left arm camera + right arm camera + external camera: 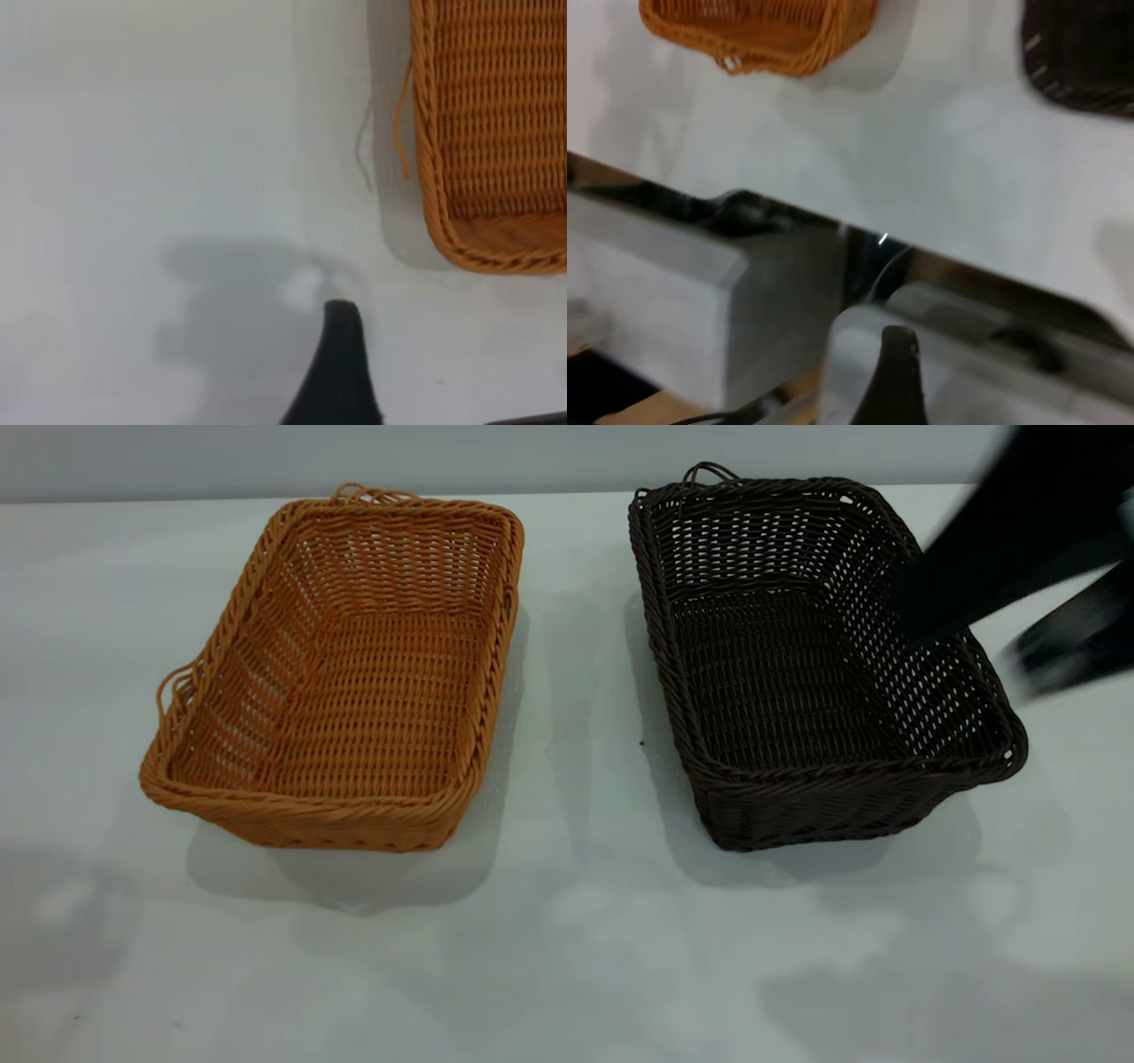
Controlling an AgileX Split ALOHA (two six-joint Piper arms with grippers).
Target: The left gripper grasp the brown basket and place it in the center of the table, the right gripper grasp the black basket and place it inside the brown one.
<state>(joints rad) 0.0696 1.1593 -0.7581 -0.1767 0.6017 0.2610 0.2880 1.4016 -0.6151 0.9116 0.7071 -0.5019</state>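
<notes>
Exterior view. Surface: the table (pixel 567 921), plain white, with a pale wall strip along the top edge. The brown basket (pixel 341 673) stands upright at centre-left of the frame; the black basket (pixel 815 660) stands upright at centre-right, well apart from it, and both hold nothing. The right gripper (pixel 1019 629) enters as a dark smear at the upper right, overlapping the black basket's far-right wall; whether it touches the rim cannot be told, but it is released. The left gripper is not in this frame.

Left wrist view. White table; a corner of the brown basket fills the upper right, with one loose orange strand beside its wall. The left gripper (pixel 341 372) shows only one dark fingertip at bottom centre, clear of the basket and grasping nothing; it is open. Advice: bring the jaws astride the braided rim of a long wall, not the thin loop handle.

Right wrist view. Table edge and grey rig parts fill the lower frame; basket corners appear at the top. One dark fingertip is visible, the rest cut off.
</notes>
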